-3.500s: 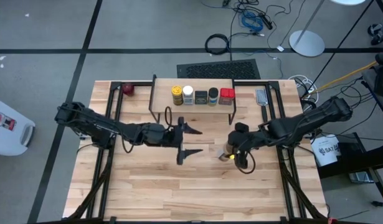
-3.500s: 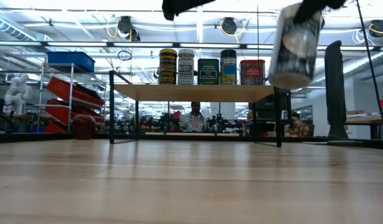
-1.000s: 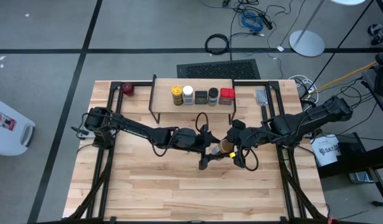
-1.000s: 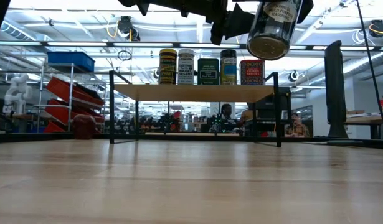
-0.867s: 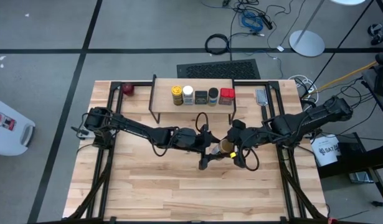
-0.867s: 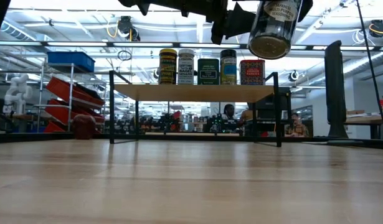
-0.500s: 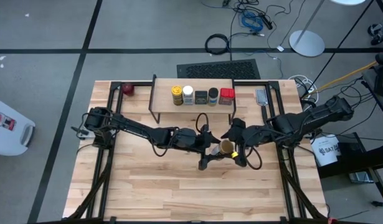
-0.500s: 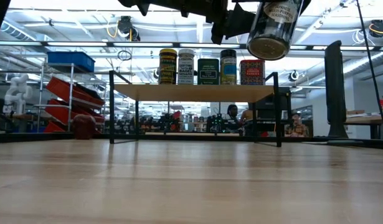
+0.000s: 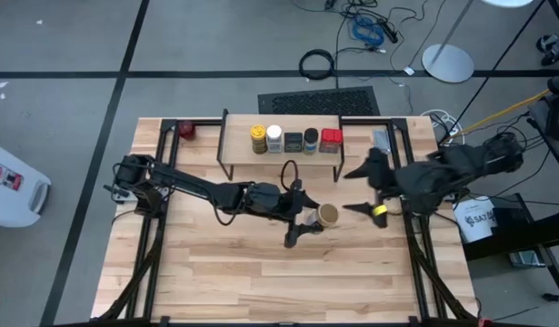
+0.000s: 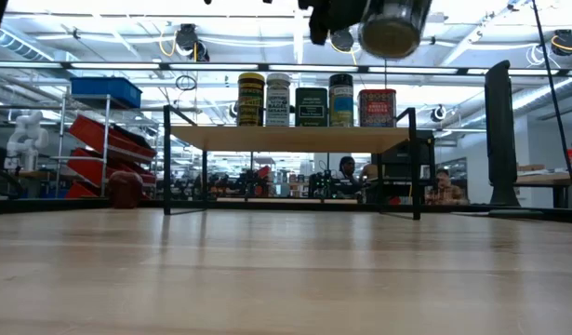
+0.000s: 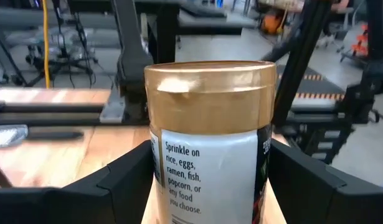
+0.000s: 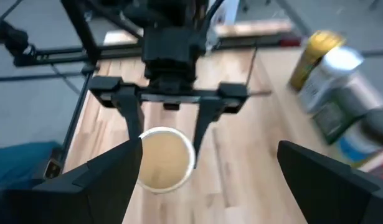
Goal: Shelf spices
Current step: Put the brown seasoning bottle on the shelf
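The low shelf with a light wood plank top and thin black legs [image 9: 281,154] stands toward twelve o'clock on the large wooden table [image 9: 215,272]. On its plank five containers stand upright in a row: a yellow-topped jar [image 9: 258,138], a white-capped jar [image 9: 274,138], a dark square tin [image 9: 294,142], a dark round jar [image 9: 311,141] and a red square tin [image 9: 331,139]. A small dark-red round object [image 9: 187,131] lies on the table at about nine o'clock from the shelf, well apart from it. A flat grey object [image 9: 381,140] lies at three o'clock from the shelf.

The tan-topped jar with a white label [image 11: 210,143] is in the air in front of the shelf, at about five o'clock from its middle. The left gripper [image 9: 304,218] grips it, one dark finger on each side of its body. Its tan cap [image 9: 328,215] faces up, so its long axis runs near vertical; the low view shows its round underside [image 10: 390,35] above the level of the shelf's plank. Nothing stands between the jar and the plank's front edge.

The right gripper [image 9: 367,189] is at three o'clock from the jar, apart from it, its fingers spread wide and holding nothing.
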